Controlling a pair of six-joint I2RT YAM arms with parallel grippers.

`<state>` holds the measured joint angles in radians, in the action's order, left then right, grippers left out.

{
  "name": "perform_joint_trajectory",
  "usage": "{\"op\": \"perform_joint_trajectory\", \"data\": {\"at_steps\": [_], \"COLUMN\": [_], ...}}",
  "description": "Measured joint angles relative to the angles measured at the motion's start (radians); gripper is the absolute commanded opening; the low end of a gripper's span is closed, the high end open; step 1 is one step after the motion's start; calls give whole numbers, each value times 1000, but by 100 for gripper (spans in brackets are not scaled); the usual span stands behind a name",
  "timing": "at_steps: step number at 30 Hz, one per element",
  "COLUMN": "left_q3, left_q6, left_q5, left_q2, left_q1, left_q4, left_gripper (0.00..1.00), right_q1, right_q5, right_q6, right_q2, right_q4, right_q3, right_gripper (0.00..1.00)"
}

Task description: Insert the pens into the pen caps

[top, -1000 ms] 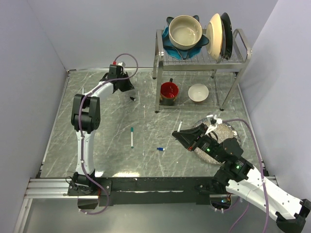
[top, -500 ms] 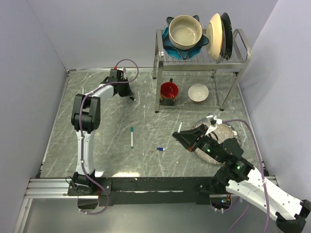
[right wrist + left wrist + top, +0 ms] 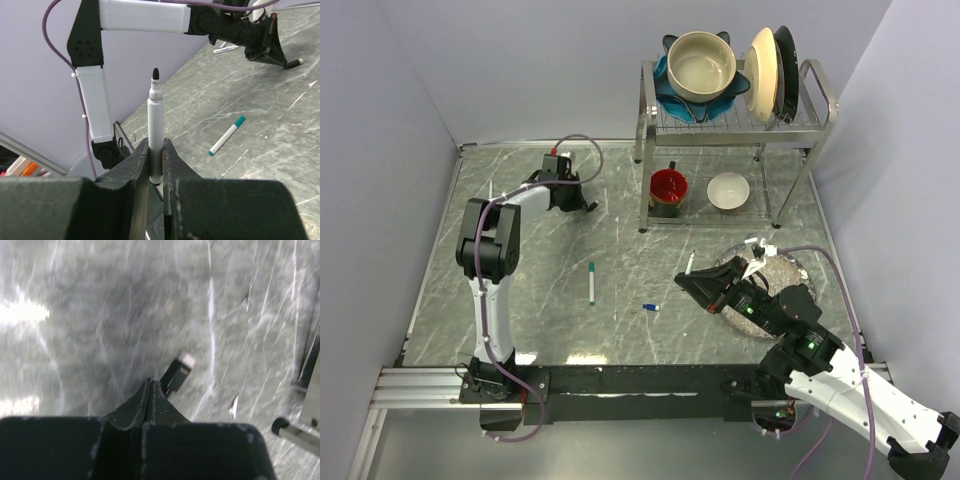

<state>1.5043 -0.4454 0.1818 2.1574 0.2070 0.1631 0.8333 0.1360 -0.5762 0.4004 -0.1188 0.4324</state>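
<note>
My right gripper is shut on a white-grey pen, which stands upright between the fingers with its dark tip up. My left gripper is shut at the far side of the table. A black cap with a pale end lies right beside its fingertips; I cannot tell if they touch. A pen with teal ends lies mid-table. A blue cap lies to its right. A third pen lies far left.
A metal dish rack stands at the back right with bowls and plates on top. A red mug and a white bowl sit under it. A silver plate lies behind my right gripper.
My left arm has swung its elbow left and the gripper has shifted slightly left and nearer over the black cap's spot. My right arm holds still with the pen.
</note>
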Motion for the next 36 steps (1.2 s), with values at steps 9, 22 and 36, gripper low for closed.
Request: {"op": "perform_joint_trajectory", "data": {"at_steps": [9,22,36], "left_q3": [-70,-9,112], "left_q6": [43,185,277], "left_q5": [-76,-115,-142], "left_q2": [-72,-64,47], "left_q1": [50,63,98], "left_q4": [19,-5,42], "left_gripper": [39,47,41], "right_q1": [0,0,0], "right_q5": [8,-4,-16], "right_q6": [-6,-1,2], "right_q2": [0,-24,-18], "right_q4": [0,11,21], "right_q3": [0,0,0], "right_gripper": [0,0,0]}}
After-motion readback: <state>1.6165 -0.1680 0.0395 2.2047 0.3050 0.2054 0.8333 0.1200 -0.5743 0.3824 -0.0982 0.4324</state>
